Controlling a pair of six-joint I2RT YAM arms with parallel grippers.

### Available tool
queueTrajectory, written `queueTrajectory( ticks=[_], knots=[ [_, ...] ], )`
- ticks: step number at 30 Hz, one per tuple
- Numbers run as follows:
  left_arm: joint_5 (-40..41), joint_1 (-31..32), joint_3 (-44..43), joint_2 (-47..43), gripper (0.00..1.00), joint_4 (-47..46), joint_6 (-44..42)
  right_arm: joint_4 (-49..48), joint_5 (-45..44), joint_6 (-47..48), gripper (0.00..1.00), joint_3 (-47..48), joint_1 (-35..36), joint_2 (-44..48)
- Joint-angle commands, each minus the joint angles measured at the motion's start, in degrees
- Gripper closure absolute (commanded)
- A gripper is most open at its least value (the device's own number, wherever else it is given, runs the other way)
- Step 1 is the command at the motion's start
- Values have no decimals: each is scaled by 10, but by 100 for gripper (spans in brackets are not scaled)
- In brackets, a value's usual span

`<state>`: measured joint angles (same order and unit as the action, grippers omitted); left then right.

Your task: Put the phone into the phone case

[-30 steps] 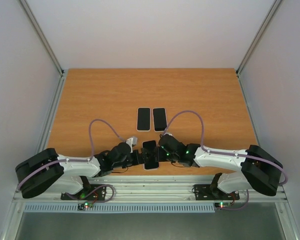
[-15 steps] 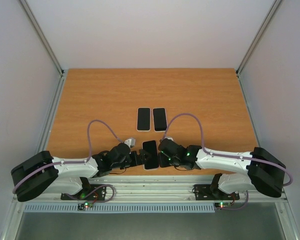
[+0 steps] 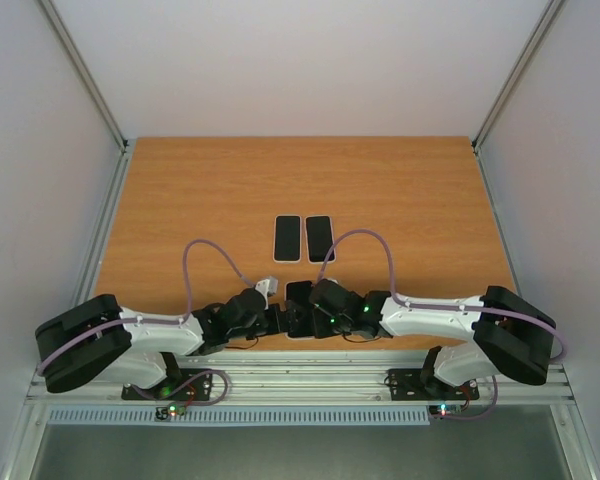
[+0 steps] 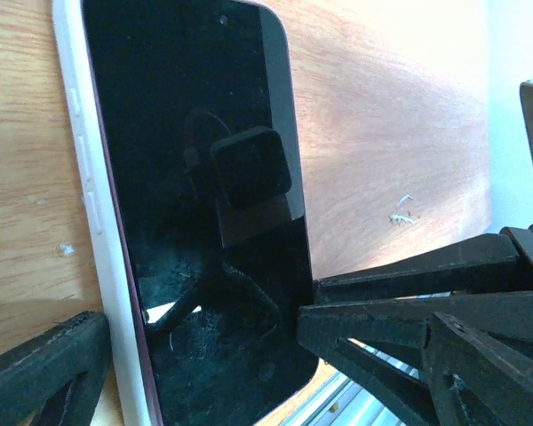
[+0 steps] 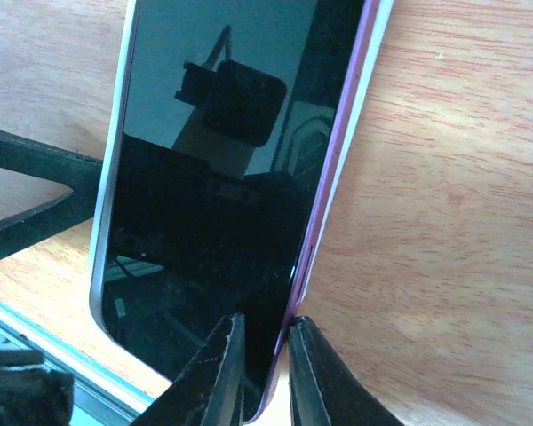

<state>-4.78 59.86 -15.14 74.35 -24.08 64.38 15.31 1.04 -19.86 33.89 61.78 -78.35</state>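
A black-screened phone [image 3: 298, 294] lies near the table's front edge, seated in a white case with a purple inner rim. In the left wrist view the phone [image 4: 204, 133] sits in the case [image 4: 78, 151]. My left gripper [image 4: 204, 333] spans its width near the bottom end, one finger against the left long side, the other clear of the phone. In the top view the left gripper [image 3: 278, 320] is at the phone's left. My right gripper [image 5: 265, 355] pinches the phone's [image 5: 222, 177] right edge, one finger on the screen and one outside the case rim [image 5: 360, 115]. In the top view it [image 3: 316, 303] partly covers the phone.
Two more phones lie side by side at mid-table, both black-screened and white-rimmed [image 3: 287, 238]. The metal rail [image 3: 300, 375] runs just below the phone along the table's front edge. Purple cables loop above both wrists.
My right gripper has closed on the phone's right edge and now covers more of it. The left gripper shifted slightly. The phone stays between them.
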Motion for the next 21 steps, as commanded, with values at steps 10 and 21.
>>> queueTrajectory(
  ticks=[10,21],
  knots=[
    [2,37,-15,45,4,-44,13,-80,43,4,88,18,5,-7],
    [66,62,7,-34,4,12,26,42,-42,44,79,20,-2,53]
  ],
)
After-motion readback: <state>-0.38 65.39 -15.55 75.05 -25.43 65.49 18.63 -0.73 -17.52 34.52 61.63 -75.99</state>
